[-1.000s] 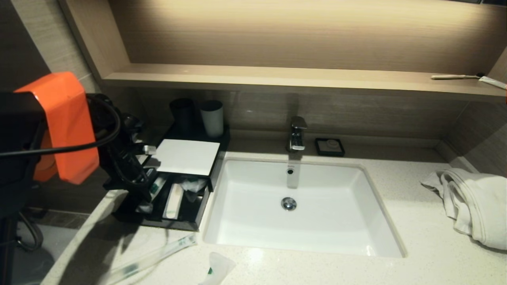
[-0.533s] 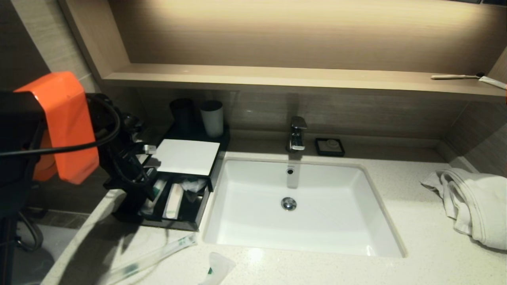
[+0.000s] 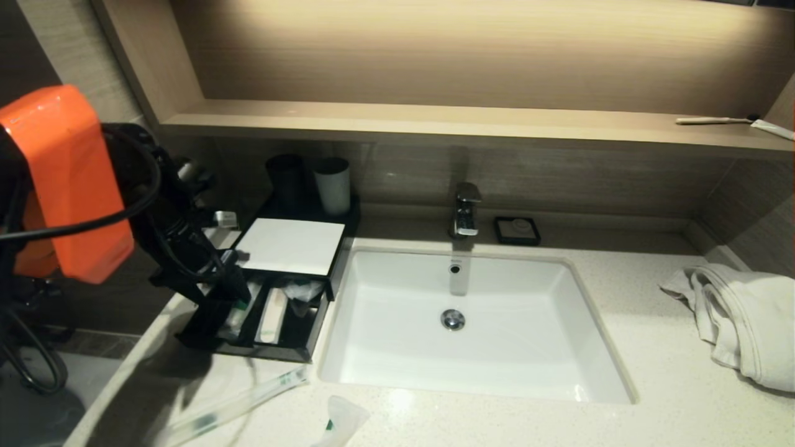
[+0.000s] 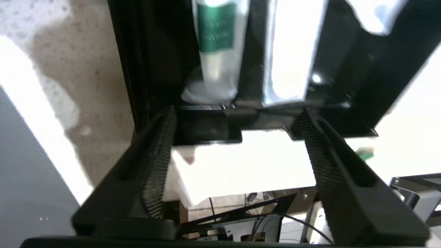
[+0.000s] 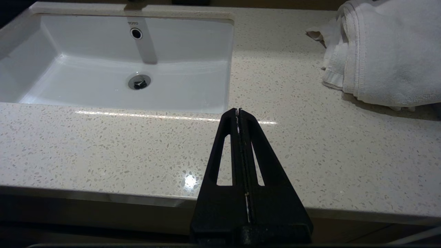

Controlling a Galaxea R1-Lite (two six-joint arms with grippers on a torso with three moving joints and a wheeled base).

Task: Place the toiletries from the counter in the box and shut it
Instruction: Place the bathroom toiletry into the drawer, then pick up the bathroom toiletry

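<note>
Counter: I see pale speckled stone (image 3: 621,347), running along the front and right of the basin.
Basin: white rectangular sink (image 3: 397,347) set under the counter, chrome faucet (image 3: 466,211) behind it.
Wall: I read grey-brown wood-grain panels (image 3: 559,180).
Shelf: recessed wooden ledge (image 3: 404,121) above, lit warm from overhead.
Floor: grey, at far left (image 3: 43,403).

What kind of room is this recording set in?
Most likely a hotel bathroom: a white sink with a tap set in a stone counter, a towel, and a black box of packaged toiletries.
</note>
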